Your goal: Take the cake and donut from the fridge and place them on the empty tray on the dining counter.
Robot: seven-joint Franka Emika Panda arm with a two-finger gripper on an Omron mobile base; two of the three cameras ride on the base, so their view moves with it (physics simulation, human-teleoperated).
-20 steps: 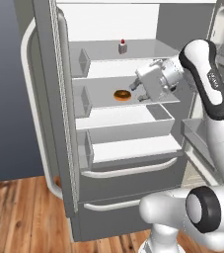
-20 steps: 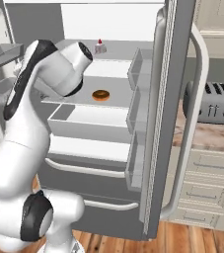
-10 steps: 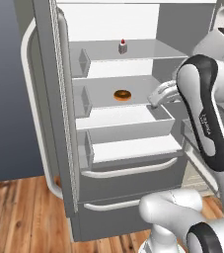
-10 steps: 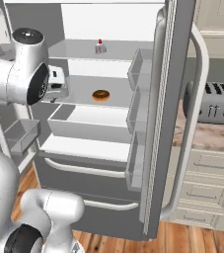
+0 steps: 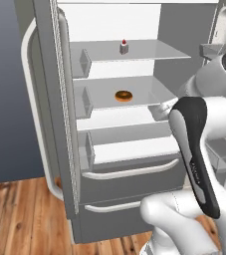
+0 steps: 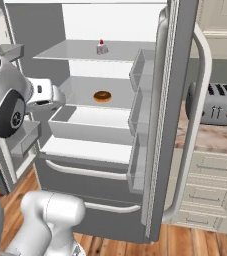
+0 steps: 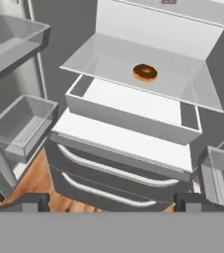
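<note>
the fridge (image 5: pixel 134 164) stands open; the donut (image 5: pixel 123 95) lies flat on the middle shelf, the cake (image 5: pixel 124 47) upright above it. the hand (image 7: pixel 111 201) gapes wide, empty.

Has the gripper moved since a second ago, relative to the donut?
Yes. The gripper has pulled back from the donut, out to the fridge's open front.

One fridge (image 5: pixel 134 164), both doors open. One donut (image 5: pixel 123 95) on a glass shelf. One cake slice (image 5: pixel 124 47) on the shelf above. Two glass shelves in view. Two drawer handles across the lower front. One toaster (image 6: pixel 216 103) on the desk (image 6: pixel 210 140) beside the fridge.
</note>
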